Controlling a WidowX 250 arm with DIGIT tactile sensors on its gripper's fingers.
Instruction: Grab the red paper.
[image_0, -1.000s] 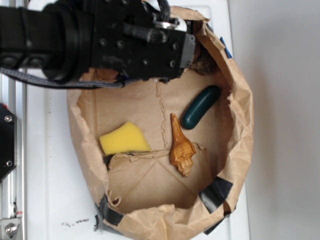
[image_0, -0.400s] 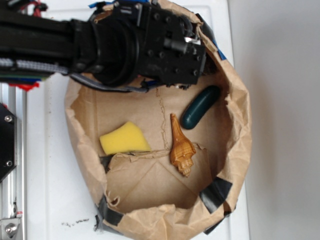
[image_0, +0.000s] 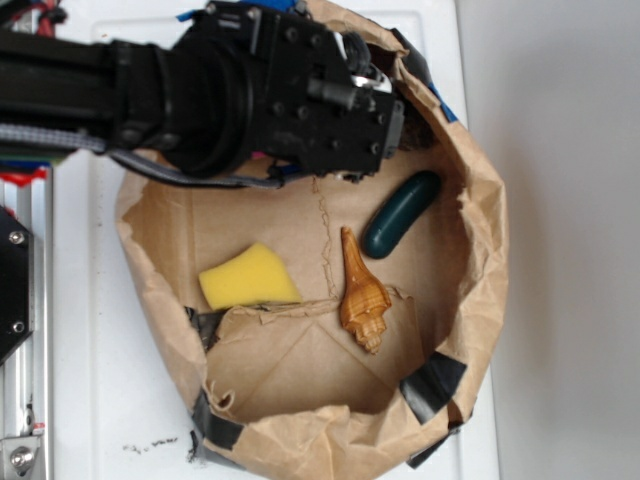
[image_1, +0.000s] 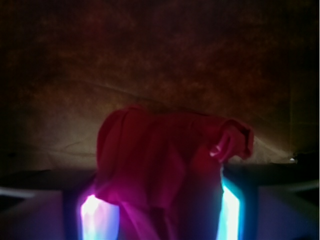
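Observation:
The red paper fills the middle of the wrist view as a crumpled wad standing against the brown bag wall. My gripper has one glowing finger on its left and the other on its right, and it is still closing on the paper. In the exterior view the black gripper sits deep in the bag's top right corner. There the arm hides the fingertips and the paper.
The brown paper bag lies open on the white table, patched with black tape. Inside it lie a yellow sponge, a golden shell and a dark green oblong object. A metal rail runs along the left.
The arm came down into the bag's top right corner, then shifted slightly left. The bag's left edge bulged outward to the left.

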